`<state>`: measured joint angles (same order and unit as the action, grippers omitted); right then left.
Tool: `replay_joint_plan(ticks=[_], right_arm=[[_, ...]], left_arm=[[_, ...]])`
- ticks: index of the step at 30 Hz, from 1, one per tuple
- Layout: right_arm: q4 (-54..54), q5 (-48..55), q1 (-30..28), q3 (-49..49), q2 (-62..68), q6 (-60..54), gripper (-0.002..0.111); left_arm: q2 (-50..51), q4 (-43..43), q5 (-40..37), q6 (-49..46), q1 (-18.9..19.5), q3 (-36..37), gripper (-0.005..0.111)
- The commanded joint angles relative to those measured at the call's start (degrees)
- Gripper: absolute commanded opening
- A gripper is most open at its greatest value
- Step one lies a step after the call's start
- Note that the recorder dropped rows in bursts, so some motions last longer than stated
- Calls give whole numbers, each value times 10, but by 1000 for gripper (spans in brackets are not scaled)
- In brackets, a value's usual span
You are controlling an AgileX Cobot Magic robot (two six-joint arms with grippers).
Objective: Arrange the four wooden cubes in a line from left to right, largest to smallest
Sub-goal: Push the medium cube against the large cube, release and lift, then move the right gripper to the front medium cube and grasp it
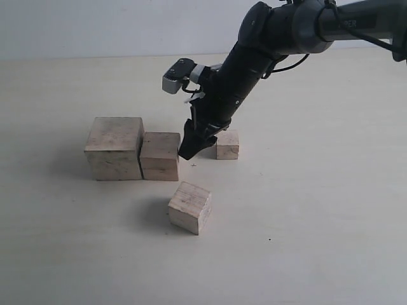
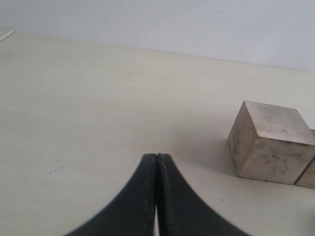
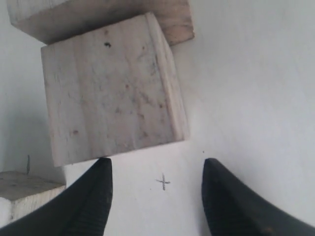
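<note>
While the largest cube (image 1: 114,148) and the second cube (image 1: 160,155) stand flush side by side at left-centre of the exterior view, faces touching, the other two sit loose on the table (image 1: 318,222).

Third cube (image 1: 190,207): alone, nearer the camera than the pair, turned at an angle to them, clearly apart.

Smallest cube (image 1: 227,145): right of the second cube, a gap between the two, roughly level with the pair.

Left to right along the back line: largest, second, gap, smallest. Third lies out of line in front.

Right gripper (image 1: 194,149): down in that gap, tips low over the tabletop, just beside the second cube's right face; smallest cube close on its other side. In the right wrist view the fingers (image 3: 88,206) are spread apart, with only bare tabletop and a small pencil cross (image 3: 163,182) between them. One tip is very near the second cube's lower edge; contact cannot be told.

Left gripper (image 2: 156,157): seen only in its own wrist view. Fingers pressed together, nothing held, above bare table. Largest cube ahead of it, well apart.
</note>
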<state>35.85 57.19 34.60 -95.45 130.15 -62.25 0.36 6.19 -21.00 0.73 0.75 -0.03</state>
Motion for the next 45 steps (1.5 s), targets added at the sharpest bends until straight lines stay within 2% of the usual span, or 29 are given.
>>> replay_joint_plan(ticks=[1,22,25,27,29,31,34,41,45], right_arm=[[13,-11,0,2,-1,-7,52],[21,-21,0,2,-23,0,52],[-22,-21,0,2,-52,42,52],[-74,-8,0,2,-74,115,52],[-105,32,0,2,-94,188,46],[-109,66,0,2,-115,206,30],[-104,80,0,2,-149,199,-1],[-61,61,0,14,-219,287,0],[-61,-10,0,108,-279,293,0]], left_arm=[[-4,-1,3,-1,-4,0,0],[-4,-1,3,-1,-4,0,0],[-4,-1,3,-1,-4,0,0],[-4,-1,3,-1,-4,0,0],[-4,-1,3,-1,-4,0,0],[-4,-1,3,-1,-4,0,0],[-4,-1,3,-1,-4,0,0],[-4,-1,3,-1,-4,0,0],[-4,-1,3,-1,-4,0,0]])
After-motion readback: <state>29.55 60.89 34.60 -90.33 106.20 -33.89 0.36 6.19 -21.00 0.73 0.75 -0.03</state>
